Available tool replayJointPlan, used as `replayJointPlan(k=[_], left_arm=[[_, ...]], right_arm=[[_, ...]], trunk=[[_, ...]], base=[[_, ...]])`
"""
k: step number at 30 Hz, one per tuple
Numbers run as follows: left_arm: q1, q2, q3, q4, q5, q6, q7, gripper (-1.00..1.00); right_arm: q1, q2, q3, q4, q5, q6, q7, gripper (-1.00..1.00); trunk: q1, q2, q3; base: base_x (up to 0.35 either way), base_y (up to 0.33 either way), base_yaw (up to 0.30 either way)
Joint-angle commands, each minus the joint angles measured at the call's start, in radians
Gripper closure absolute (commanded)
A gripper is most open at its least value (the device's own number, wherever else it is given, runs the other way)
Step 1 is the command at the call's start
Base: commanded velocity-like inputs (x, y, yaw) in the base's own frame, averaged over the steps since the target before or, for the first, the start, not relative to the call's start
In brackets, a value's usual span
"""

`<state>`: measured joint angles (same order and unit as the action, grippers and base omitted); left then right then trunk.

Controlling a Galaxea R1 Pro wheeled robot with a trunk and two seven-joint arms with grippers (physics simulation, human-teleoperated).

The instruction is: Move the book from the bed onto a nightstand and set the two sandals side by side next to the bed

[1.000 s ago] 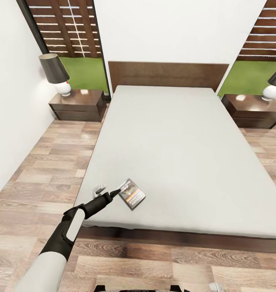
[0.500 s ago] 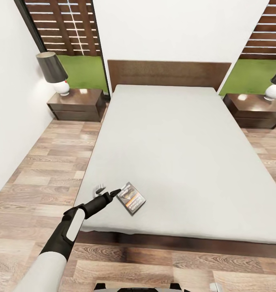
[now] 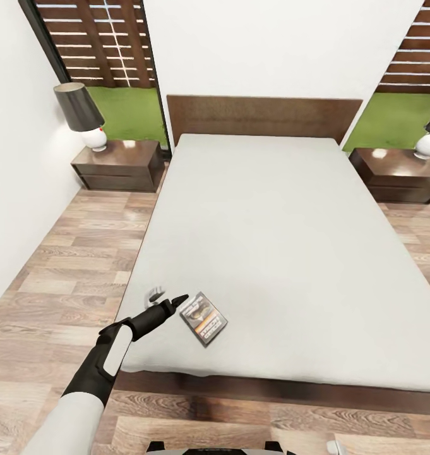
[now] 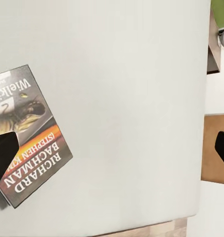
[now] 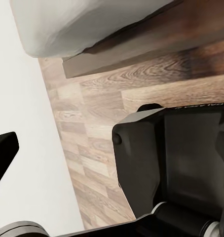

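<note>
The book lies flat on the bed's light-grey mattress, near the foot at the left side. Its dark cover with an orange band faces up. My left gripper hovers open just left of it, one fingertip reaching the book's far-left edge. In the left wrist view the book sits beside one black fingertip, which overlaps its edge, and nothing is held. My right gripper hangs low beside the robot base, open and empty. The sandals are out of view.
Two dark nightstands flank the headboard, one on the left and one on the right, each carrying a lamp. Wood-plank floor runs along the bed's left side beside a white wall. The bed's dark frame edge lies straight ahead.
The whole picture has slid down a little, so the camera has moved. The left gripper's tip still stands at the book's far-left edge. The book still lies flat.
</note>
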<state>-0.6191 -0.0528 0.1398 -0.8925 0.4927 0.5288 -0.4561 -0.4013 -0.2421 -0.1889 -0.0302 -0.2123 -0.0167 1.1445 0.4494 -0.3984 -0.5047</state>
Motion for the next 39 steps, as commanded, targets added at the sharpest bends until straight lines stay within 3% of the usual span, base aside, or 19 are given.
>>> replayJointPlan(k=[1, 27, 31, 36, 39], left_arm=[[-0.001, -0.001, 0.004, 0.0, 0.004, 0.008, -0.002, -1.0], [-0.001, -0.001, 0.005, 0.001, 0.002, 0.005, 0.01, -1.0], [-0.006, -0.006, 0.006, -0.047, 0.003, 0.007, 0.087, -1.0], [-0.069, -0.045, 0.006, -0.102, 0.01, 0.014, 0.242, -1.0], [-0.084, -0.054, 0.006, -0.102, 0.012, 0.016, 0.272, -1.0]], right_arm=[[-0.001, 0.0, -0.001, 0.001, -0.001, -0.002, 0.003, -1.0], [-0.001, 0.0, 0.0, 0.001, -0.001, -0.002, 0.003, -1.0], [-0.001, 0.0, 0.0, 0.001, -0.001, -0.002, 0.003, -1.0], [-0.001, 0.0, 0.0, 0.001, -0.001, -0.002, 0.003, -1.0], [-0.001, 0.0, 0.001, 0.001, -0.001, -0.002, 0.004, -1.0]], trunk=[[0.001, -0.002, -0.001], [0.001, -0.002, -0.001], [0.001, -0.002, -0.001], [0.001, -0.002, -0.001], [0.001, -0.002, -0.001]], base=[[0.108, -0.018, 0.0], [0.047, -0.027, 0.0], [0.0, 0.0, 0.0], [0.0, 0.0, 0.0], [0.0, 0.0, 0.0]])
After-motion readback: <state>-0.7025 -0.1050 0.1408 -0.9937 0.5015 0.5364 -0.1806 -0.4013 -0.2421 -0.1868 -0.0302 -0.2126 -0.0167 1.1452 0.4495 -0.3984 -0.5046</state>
